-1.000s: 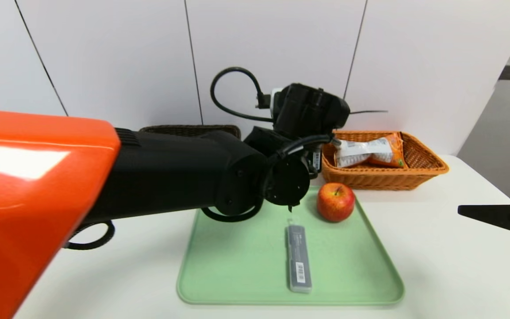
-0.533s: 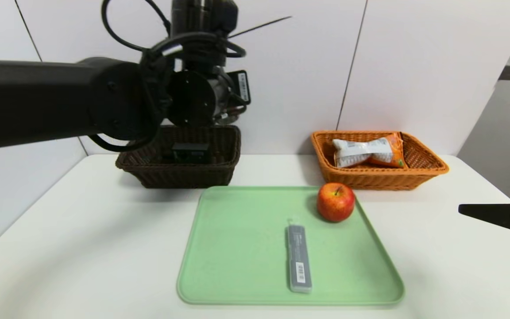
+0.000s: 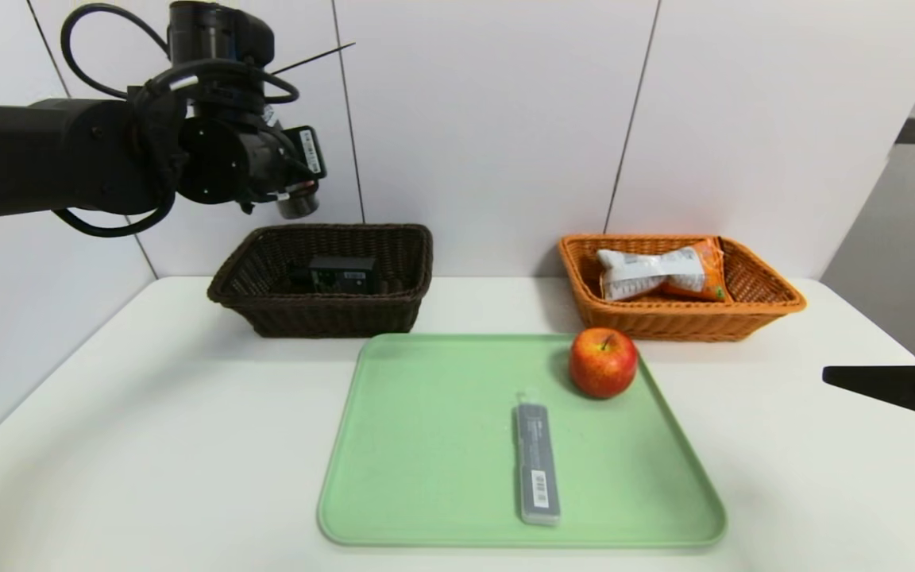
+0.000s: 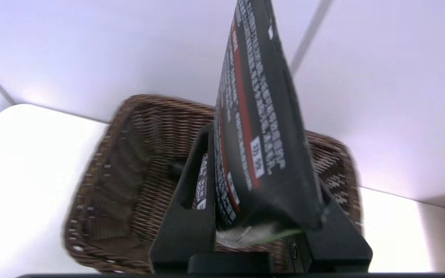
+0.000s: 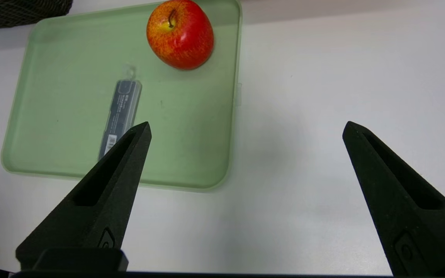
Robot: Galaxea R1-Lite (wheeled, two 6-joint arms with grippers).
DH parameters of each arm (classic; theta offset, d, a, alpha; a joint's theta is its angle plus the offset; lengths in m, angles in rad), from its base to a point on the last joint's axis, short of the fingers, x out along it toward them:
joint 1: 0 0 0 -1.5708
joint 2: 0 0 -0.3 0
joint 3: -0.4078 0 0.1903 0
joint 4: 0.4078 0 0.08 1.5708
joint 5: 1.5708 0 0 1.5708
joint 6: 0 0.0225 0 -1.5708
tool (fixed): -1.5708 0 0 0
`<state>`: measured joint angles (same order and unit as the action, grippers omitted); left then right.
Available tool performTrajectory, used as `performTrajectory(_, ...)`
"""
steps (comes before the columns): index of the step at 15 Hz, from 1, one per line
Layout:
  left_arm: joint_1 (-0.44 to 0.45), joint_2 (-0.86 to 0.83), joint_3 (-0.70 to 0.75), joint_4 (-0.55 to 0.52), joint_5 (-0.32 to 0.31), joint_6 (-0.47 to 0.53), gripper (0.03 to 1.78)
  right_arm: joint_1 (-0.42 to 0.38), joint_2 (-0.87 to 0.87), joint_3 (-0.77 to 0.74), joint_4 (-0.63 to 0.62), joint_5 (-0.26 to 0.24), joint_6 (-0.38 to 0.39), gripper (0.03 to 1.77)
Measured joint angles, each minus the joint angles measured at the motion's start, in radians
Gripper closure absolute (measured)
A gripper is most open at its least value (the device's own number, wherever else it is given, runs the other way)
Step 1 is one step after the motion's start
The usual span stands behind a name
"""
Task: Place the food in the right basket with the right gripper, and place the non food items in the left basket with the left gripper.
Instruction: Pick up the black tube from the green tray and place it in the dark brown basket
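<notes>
Left gripper (image 4: 259, 231) clenched on black tube (image 4: 259, 127), raised high, above dark basket (image 3: 322, 314) in head view. Right gripper (image 5: 245, 131) spread wide, holding nothing, parked over bare table right of tray (image 3: 426, 508).

Progress, largest to smallest:
- Orange basket (image 3: 751, 306): snack packet (image 3: 664, 274) already inside. Done.
- Dark basket: one black boxy item (image 3: 340, 272) lying inside, likely the pump bottle. Done, judging by that.
- Tube: in hand, not dropped. Current step looks like carry-and-release into dark basket.
- Apple (image 3: 603, 362): on tray, far right corner, near orange basket. Left for right gripper.
- Grey case (image 3: 537, 463): flat on tray centre, barcode end toward robot. Left for left gripper.

Roughly halfway: two placed, one in transit, two untouched.

Hidden or unclear:
- Tube not separable from wrist hardware in head view; seen only from left wrist.
- Dark basket floor mostly shadowed, partly blocked by tube in wrist view; contents beyond boxy item unreadable.
- Right gripper cut by frame edge in head view.
- Tube label text illegible.
</notes>
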<state>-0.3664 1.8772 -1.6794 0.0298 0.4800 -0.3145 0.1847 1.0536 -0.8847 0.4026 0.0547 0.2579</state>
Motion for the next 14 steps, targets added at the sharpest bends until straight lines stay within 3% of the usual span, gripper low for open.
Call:
performTrajectory(5, 0.109, 0.060, 0.004, -0.005, -0.051, -0.009, 1.33, -0.001, 0.000, 0.003, 0.000, 0.000, 0.001, 0.09)
performTrajectory(14, 0.170, 0.152, 0.056, -0.004, -0.090, -0.017, 1.33, -0.001, 0.006, 0.003, 0.000, 0.000, 0.002, 0.09)
